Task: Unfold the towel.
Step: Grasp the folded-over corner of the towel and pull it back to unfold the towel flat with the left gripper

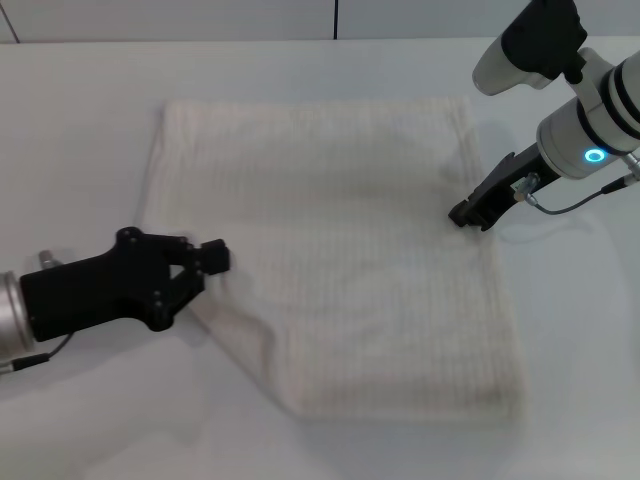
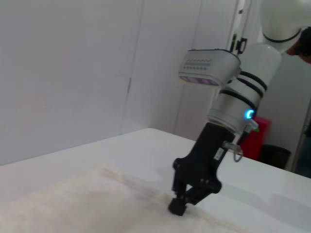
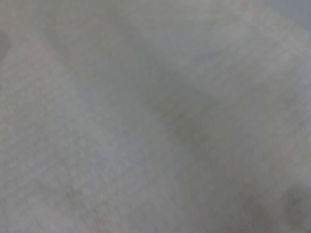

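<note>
While towel [image 1: 340, 260] lies spread on white table [image 1: 80, 120], your left gripper [image 1: 213, 258] pinches its left edge; right gripper [image 1: 466, 214] tips pressed together on right edge.

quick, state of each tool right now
Left tool: at the left edge of the towel; nearly shut, pinching the cloth.
Right tool: tips together, down on the towel's right edge.

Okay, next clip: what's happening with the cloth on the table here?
A two-armed robot is working on a cream-white towel lying mostly flat on a white table. The left gripper sits at the towel's left edge, where the cloth is rumpled. The right gripper touches down at the right edge. The near-left corner looks still unsmoothed.
</note>
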Robot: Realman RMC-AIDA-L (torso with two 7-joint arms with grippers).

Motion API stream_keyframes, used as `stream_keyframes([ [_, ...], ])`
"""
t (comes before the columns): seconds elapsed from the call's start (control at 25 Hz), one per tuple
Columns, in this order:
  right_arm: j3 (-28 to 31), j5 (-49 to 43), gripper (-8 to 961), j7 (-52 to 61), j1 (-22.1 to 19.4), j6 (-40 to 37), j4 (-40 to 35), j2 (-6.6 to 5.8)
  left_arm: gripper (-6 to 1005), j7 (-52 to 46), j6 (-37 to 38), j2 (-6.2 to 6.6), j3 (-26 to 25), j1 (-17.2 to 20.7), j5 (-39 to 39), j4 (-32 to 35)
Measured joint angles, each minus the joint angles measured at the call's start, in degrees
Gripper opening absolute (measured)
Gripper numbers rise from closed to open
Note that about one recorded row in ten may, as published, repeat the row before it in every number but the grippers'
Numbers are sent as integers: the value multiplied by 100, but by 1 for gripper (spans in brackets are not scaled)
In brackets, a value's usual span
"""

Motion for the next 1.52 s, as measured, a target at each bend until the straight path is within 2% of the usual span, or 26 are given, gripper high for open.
stream_keyframes([
  [0.08,0,0,-1,1,0,0,0,0,44,-13,12,17,-19,31,-1,8],
  [0.16,0,-1,-1,2,-4,0,0,0,46,-40,21,88,-218,178,8,25],
  [0.48,0,-1,-1,6,-7,0,0,0,52,-43,209,176,-238,261,9,-7],
  [1.0,0,0,-1,8,-16,-8,0,0,63,5,398,240,-241,583,8,-7],
  [1.52,0,0,-1,18,0,-9,0,0,74,10,407,274,-236,713,8,25],
])
